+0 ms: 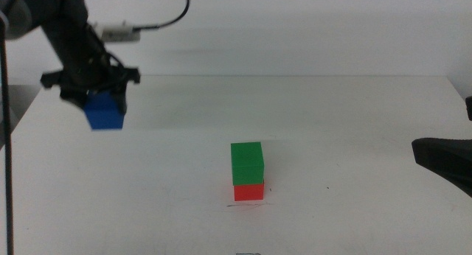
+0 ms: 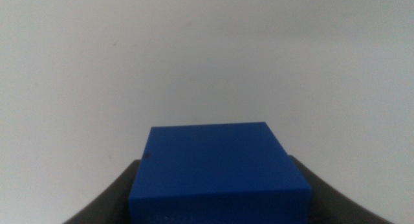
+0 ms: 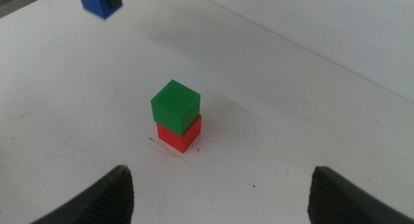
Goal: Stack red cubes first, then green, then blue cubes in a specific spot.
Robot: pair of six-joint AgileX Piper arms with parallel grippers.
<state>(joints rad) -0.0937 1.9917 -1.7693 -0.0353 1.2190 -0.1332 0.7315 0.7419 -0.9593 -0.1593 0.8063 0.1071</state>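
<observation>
So I have two of three done: the green (image 1: pixel 247 162) sits on the red (image 1: pixel 248 191) at the spot (image 1: pixel 249 204). The blue (image 1: pixel 102 111) is left; my left gripper (image 1: pixel 96 100) clamps it in the air, well off to the stack's left. My right gripper (image 3: pixel 220 191) waits at the right with its jaws wide. The table (image 1: pixel 354 122) between blue and stack looks bare, its far edge well behind.

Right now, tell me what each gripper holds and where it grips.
The left gripper holds the small matte blue cube by two opposite side faces, off the table. The right gripper holds nothing, jaws open.
</observation>
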